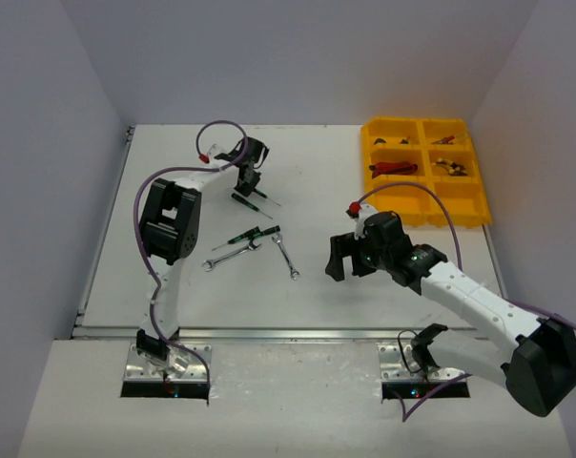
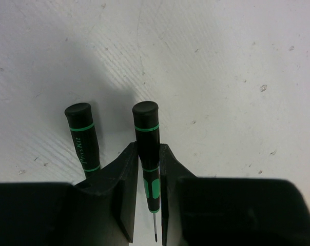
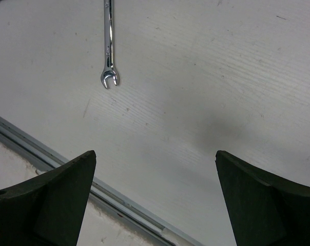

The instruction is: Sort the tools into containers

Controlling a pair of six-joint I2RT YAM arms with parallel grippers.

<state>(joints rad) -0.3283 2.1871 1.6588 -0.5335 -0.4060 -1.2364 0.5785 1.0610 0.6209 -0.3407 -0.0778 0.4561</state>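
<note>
White walls close in a white table [image 1: 154,286], seen from above. Far out from its base, the left pincer [image 1: 248,181] points down onto two green-handled screwdrivers [image 1: 254,199] lying side by side. From this height it is not clear whether it grips either. Back toward the arm bases from that pincer lie two more green screwdrivers [image 1: 253,234], a first wrench [image 1: 231,257] and a second wrench [image 1: 287,257]. The yellow tray [image 1: 460,200] sits well apart, off to that pincer's right. It lies beyond the right pincer [image 1: 338,258], which hovers over bare table. The left wrist view settles the grip. The jaws are closed on the gripped screwdriver [image 2: 146,128] around the middle of its handle, with the thin shaft showing between them and the capped end jutting ahead. A second screwdriver [image 2: 82,138] lies just beside the left finger [image 2: 119,184], partly hidden under it. Rising straight up would likely spare that neighbour a nudge. The grip sits around the middle of the handle, but a slow carry across to the tray seems wise, as the tool could pivot. The right wrist view shows that pincer's jaws spread wide and holding nothing. The second wrench [image 3: 109,46] lies ahead and to the left, well apart from the jaws, and a metal rail [image 3: 42,154] marks the table edge beneath them. Only the overhead view shows the tray, and only the wrist views show the jaws up close.
</note>
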